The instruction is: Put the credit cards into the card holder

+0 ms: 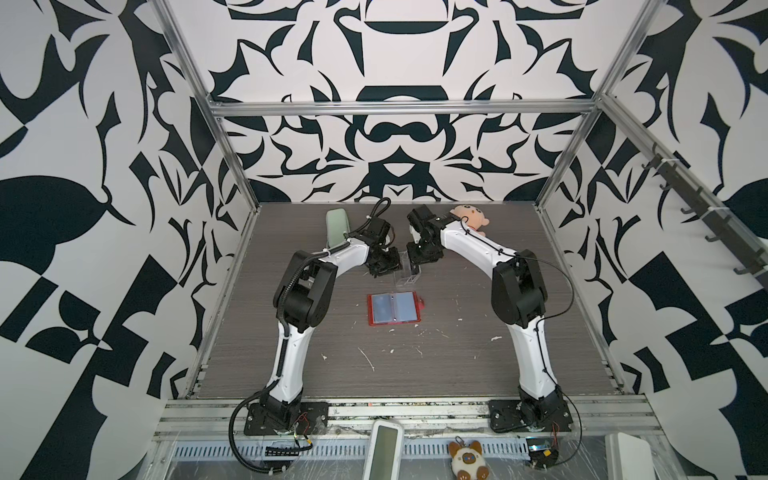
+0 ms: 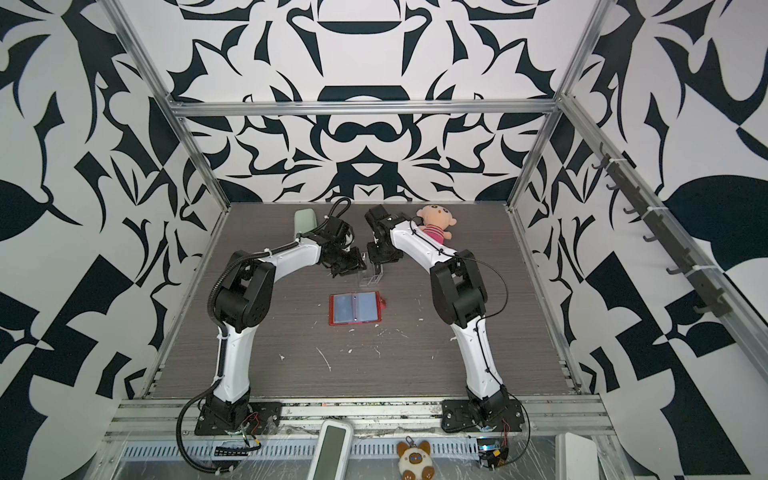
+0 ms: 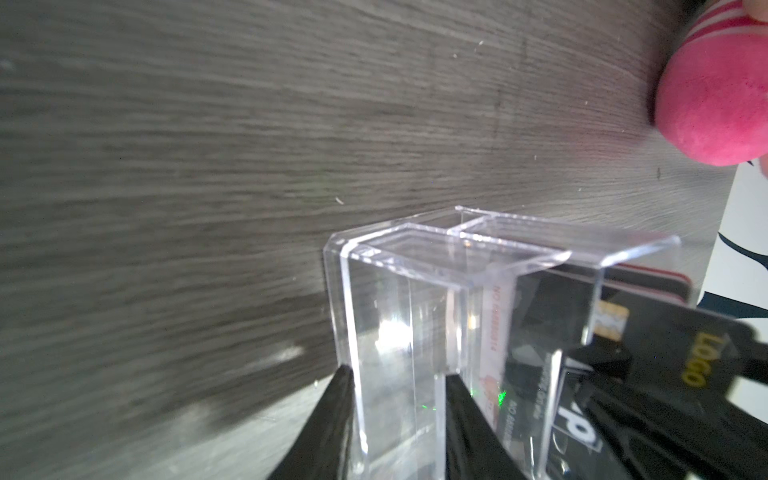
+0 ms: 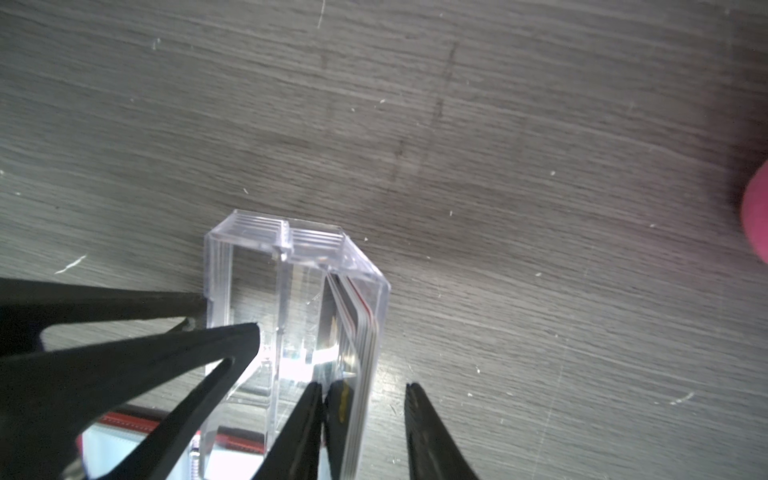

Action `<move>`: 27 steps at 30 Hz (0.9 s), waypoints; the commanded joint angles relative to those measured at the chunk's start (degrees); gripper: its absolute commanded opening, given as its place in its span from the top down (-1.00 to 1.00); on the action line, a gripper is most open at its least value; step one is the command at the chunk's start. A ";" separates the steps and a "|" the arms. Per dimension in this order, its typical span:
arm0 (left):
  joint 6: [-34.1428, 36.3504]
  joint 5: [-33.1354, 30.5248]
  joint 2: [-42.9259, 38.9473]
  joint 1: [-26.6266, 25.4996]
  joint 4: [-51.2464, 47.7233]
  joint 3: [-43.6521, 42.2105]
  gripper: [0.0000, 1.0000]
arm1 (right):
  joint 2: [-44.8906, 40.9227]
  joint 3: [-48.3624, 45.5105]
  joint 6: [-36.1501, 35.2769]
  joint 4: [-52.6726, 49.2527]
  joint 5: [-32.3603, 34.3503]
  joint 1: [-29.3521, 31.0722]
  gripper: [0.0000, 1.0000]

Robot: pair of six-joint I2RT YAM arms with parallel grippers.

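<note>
The credit cards (image 4: 368, 332) stand on edge as a stack in one end of a clear acrylic box (image 1: 405, 276) at mid-table. A black card (image 3: 681, 349) with a gold chip and yellow lettering shows in the left wrist view. My left gripper (image 3: 399, 399) is shut on the box, pinching its empty compartment wall to wall. My right gripper (image 4: 363, 395) is open and straddles the stack. One finger is inside the box against the black card; the other is outside, apart from the wall. The red card holder (image 1: 395, 309) lies open, sleeves up, in front of the box.
A pale green zip case (image 1: 337, 226) lies at the back left behind my left arm. A plush doll (image 2: 434, 222) in pink lies at the back right beside my right arm. A cat plush (image 1: 465, 459) and white devices sit on the front rail. White flecks dot the table.
</note>
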 commanded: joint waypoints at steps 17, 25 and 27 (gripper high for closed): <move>0.17 -1.80 2.14 0.36 -5.10 0.89 0.27 | -5.10 2.50 -1.23 -3.97 2.80 0.10 0.72; 0.08 -1.68 2.23 0.41 -5.07 0.85 0.27 | -5.67 2.24 -1.30 -4.17 3.15 0.16 0.84; 0.08 -1.66 2.15 0.40 -5.02 0.84 0.27 | -5.58 2.31 -1.30 -4.29 3.30 0.18 0.77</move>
